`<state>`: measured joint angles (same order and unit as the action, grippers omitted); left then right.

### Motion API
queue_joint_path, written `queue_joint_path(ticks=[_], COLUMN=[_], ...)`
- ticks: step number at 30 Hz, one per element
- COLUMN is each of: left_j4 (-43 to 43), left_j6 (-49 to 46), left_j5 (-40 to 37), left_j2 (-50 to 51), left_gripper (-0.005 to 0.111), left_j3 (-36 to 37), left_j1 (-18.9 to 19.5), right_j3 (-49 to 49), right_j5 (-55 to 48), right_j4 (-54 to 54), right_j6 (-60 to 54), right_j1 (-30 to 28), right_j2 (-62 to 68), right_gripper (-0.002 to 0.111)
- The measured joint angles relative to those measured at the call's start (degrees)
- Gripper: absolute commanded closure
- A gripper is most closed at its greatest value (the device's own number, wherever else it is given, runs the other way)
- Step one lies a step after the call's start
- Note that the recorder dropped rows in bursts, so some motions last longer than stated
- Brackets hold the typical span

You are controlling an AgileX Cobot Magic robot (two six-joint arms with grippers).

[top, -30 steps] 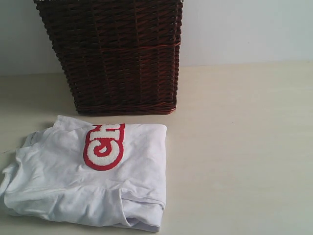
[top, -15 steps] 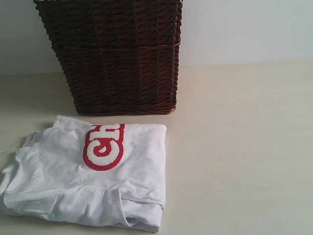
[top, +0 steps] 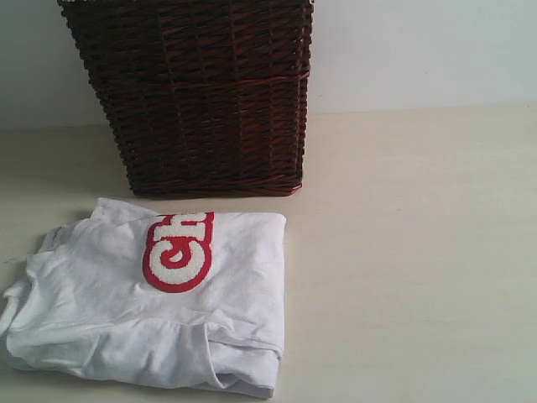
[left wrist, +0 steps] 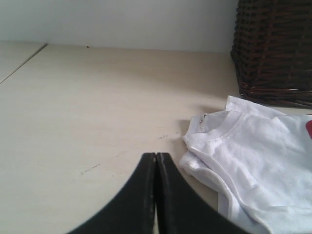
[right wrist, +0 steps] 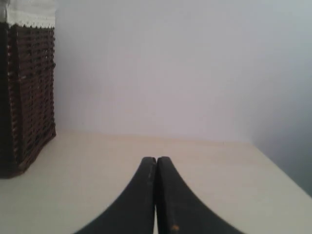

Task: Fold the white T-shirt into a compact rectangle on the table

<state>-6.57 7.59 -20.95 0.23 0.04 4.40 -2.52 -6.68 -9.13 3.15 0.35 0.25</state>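
Lying at the near left of the table (top: 419, 252), the white T-shirt (top: 126, 319) appears in the exterior view folded into a rough rectangle. Its red patch (top: 178, 250) faces up, and the left edge is uneven and rumpled. A dark wicker basket (top: 201, 92) stands just beyond it, against the wall (top: 419, 50).

Left wrist view: the left gripper (left wrist: 155, 161) has its two black fingers pressed together with nothing between them. It sits over bare table, near the shirt's collar (left wrist: 219, 124).

Right wrist view: the right gripper (right wrist: 156, 163) is likewise closed and empty, over bare table to the right of the basket. A lace-trimmed liner (right wrist: 29, 14) shows at the basket's rim.
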Motion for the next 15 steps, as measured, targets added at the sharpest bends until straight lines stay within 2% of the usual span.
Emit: queue_joint_path(ticks=[15], left_j4=[0.00], left_j6=[0.00], left_j5=[0.00], left_j2=[0.00], left_gripper=[0.107], left_j3=[0.00], left_j1=[0.00], right_j3=[2.26], right_j5=[-8.03], right_j4=[6.49], right_j6=[0.13], right_j1=[-0.09], right_j2=[0.00], right_gripper=[0.108])
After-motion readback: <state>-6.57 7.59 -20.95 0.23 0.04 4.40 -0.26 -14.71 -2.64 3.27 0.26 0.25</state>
